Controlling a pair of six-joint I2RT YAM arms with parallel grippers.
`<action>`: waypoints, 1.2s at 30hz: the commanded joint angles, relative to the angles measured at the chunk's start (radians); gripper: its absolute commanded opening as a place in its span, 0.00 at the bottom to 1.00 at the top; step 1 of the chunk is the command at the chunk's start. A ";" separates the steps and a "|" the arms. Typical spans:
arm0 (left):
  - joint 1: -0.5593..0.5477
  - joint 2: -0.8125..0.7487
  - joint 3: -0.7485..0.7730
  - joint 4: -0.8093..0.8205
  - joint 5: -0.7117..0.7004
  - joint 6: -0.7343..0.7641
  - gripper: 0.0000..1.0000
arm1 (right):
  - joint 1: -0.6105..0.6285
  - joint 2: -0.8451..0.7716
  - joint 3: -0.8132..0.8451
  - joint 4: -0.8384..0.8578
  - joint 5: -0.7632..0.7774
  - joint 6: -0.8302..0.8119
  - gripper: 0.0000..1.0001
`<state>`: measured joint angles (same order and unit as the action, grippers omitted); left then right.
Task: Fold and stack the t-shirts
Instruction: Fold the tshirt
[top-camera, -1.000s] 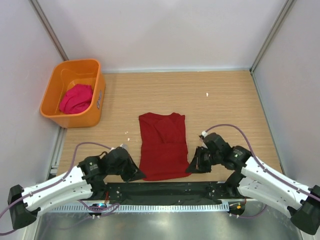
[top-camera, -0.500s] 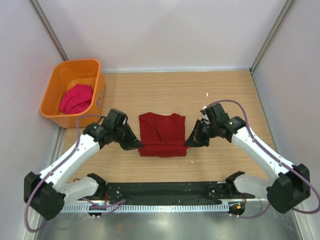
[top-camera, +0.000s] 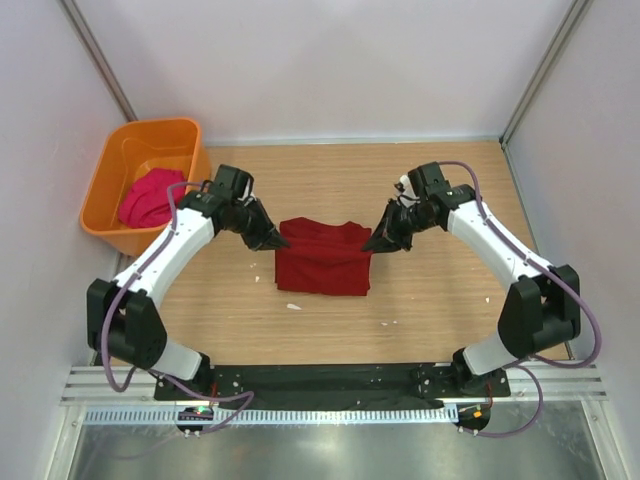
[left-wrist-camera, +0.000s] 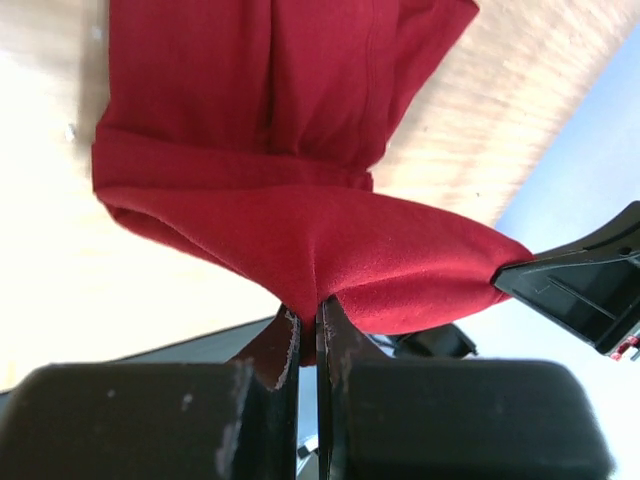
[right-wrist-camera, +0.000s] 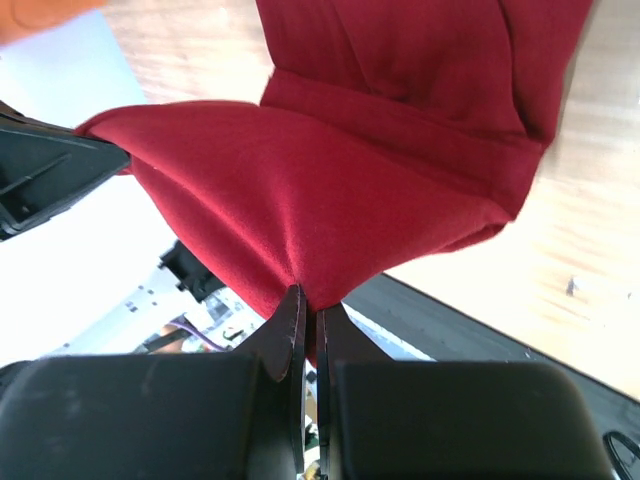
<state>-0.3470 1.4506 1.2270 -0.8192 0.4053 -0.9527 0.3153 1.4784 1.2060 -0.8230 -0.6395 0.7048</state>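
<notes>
Overhead, the crimson t-shirt (top-camera: 322, 262) lies doubled on the table (top-camera: 440, 300). The left gripper (top-camera: 272, 240) and right gripper (top-camera: 378, 243) sit at its far corners, jaws too small to judge. The pink t-shirt (top-camera: 152, 197) is bunched in the orange tub (top-camera: 135, 131). The left wrist view shows its fingers (left-wrist-camera: 283, 350) pinched on a raised crimson fold. The right wrist view shows a matching clamp, apparently on the opposite corner.

orange tub (top-camera: 140, 150) just left of left arm (top-camera: 180, 245), open tabletop (top-camera: 430, 310) right of crimson t-shirt (top-camera: 322, 262)
</notes>
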 joint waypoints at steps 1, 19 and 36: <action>0.031 0.051 0.081 0.022 0.047 0.049 0.00 | -0.027 0.052 0.101 -0.004 -0.046 -0.019 0.01; 0.105 0.462 0.417 0.066 0.066 0.092 0.00 | -0.125 0.459 0.430 0.021 -0.049 -0.037 0.01; 0.157 1.046 1.105 0.117 0.001 0.276 0.65 | -0.268 0.878 0.799 0.274 0.135 -0.070 0.48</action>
<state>-0.2115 2.5416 2.2898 -0.6888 0.4458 -0.7422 0.0650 2.3844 1.9091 -0.5549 -0.5732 0.6861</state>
